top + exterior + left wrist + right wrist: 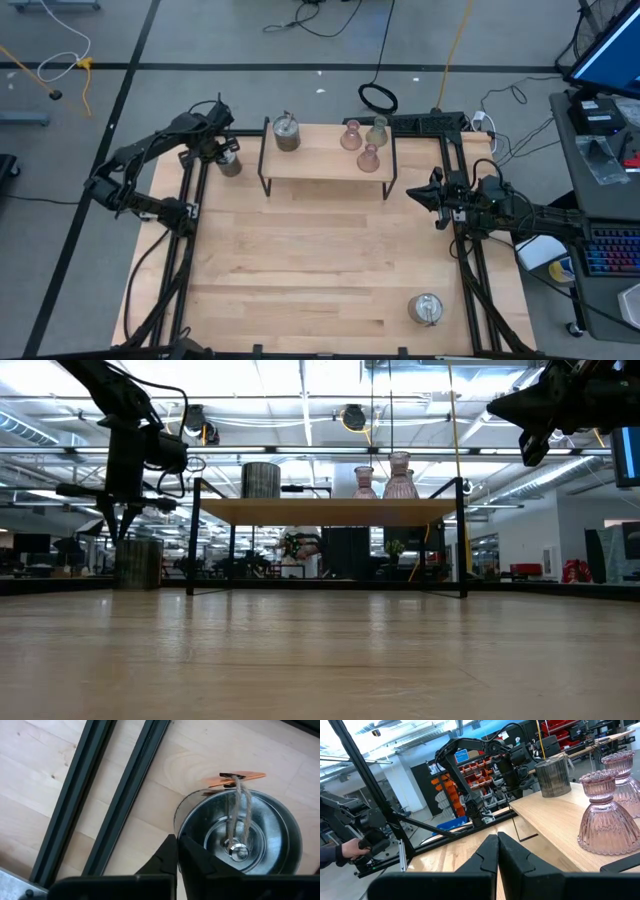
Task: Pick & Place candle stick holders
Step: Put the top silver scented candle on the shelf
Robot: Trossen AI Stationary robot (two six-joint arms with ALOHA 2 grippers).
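At the rim of a metal candle holder (240, 832) on the table beside the raised shelf (325, 165), the left gripper (177, 847) points straight down, fingers closed on the holder's thin wall, gripping it. Right gripper (497, 845) waits closed, raised beside the shelf, near the pink glass holders (605, 820).

In the left wrist view, the metal holder (240, 837) is cut off at the bottom of the frame, its near rim hidden behind the left gripper (178, 851).

In the right wrist view, at the right edge of the frame, the farther pink glass holder (622, 780) is cut off and partly hidden by the nearer one (605, 815).

In the low view, the greenish holder (411, 482) is mostly hidden behind a pink one (399, 478). The right gripper (530, 445) is cropped at the upper right; whether its fingers are parted cannot be made out.

In the high view, the left gripper (222, 150) overlaps the metal holder at the upper left of the bench (300, 290).
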